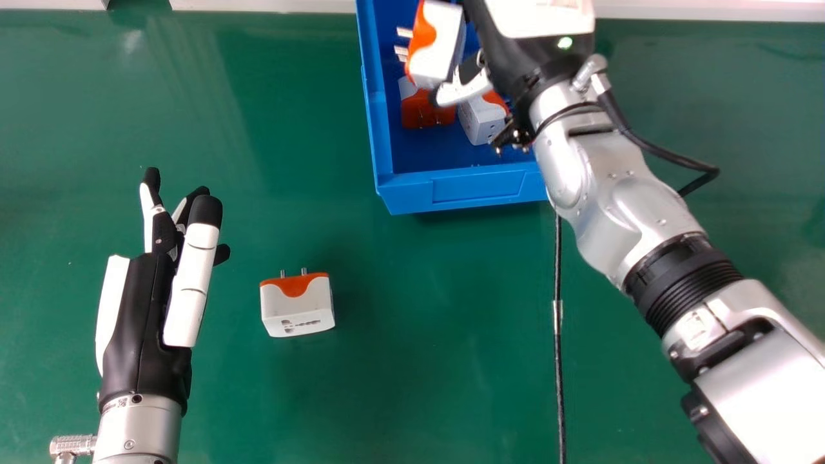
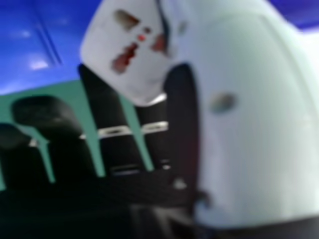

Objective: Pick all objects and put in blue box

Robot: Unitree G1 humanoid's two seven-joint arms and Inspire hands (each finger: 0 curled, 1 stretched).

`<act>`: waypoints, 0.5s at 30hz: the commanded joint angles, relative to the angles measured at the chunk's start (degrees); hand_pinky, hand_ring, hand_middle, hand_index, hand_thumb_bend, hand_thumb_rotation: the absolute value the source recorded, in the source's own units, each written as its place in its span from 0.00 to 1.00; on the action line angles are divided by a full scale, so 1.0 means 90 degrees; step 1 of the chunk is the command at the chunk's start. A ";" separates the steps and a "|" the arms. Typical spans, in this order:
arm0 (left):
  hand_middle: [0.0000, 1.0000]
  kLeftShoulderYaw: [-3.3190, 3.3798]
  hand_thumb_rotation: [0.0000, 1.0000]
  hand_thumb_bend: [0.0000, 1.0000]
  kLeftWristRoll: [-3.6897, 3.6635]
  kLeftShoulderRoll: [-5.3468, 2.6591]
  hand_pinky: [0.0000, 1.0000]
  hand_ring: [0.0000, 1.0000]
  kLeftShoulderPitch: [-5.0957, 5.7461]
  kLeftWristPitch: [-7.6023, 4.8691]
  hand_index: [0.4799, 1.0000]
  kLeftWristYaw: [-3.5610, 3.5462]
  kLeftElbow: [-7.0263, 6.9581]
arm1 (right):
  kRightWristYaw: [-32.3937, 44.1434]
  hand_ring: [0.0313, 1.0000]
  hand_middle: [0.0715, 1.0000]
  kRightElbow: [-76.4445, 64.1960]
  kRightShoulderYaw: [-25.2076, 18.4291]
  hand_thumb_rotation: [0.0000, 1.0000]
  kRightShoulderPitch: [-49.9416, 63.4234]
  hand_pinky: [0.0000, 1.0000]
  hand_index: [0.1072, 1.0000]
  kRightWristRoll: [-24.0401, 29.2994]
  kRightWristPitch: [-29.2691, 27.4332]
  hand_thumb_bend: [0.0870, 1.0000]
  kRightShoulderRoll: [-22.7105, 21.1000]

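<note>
In the head view my right hand [image 1: 467,87] is over the blue box [image 1: 486,187], its thumb and fingers pinching a white and orange adapter [image 1: 438,45] with its pins pointing left. The right hand view shows the held adapter [image 2: 127,52] between the thumb and fingers of my right hand [image 2: 182,114]. Inside the box lie a red-orange adapter [image 1: 425,111] and a white one with orange [image 1: 480,119]. One more white and orange adapter [image 1: 298,306] rests on the green table, right of my left hand [image 1: 145,309], which is open with straight fingers.
A black cable [image 1: 559,354] runs down the green table [image 1: 412,386] below the box. My right forearm crosses from the lower right over the box's right side. A pale ledge [image 1: 258,5] borders the table's far edge.
</note>
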 commanded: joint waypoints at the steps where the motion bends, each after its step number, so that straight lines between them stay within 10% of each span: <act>1: 0.94 -0.0018 1.00 0.76 0.0064 -0.0001 0.82 0.91 0.0079 -0.0039 0.93 0.0038 -0.0213 | 0.0032 0.93 0.93 -0.0118 0.0122 0.53 -0.0438 0.91 0.93 -0.0141 0.0127 0.40 -0.0125; 15: 0.94 0.0008 1.00 0.77 0.0079 0.0002 0.82 0.91 0.0092 0.0026 0.93 0.0074 -0.0275 | -0.0205 1.00 1.00 -0.0141 0.0211 0.63 -0.0358 1.00 1.00 -0.0078 0.0204 0.35 -0.0104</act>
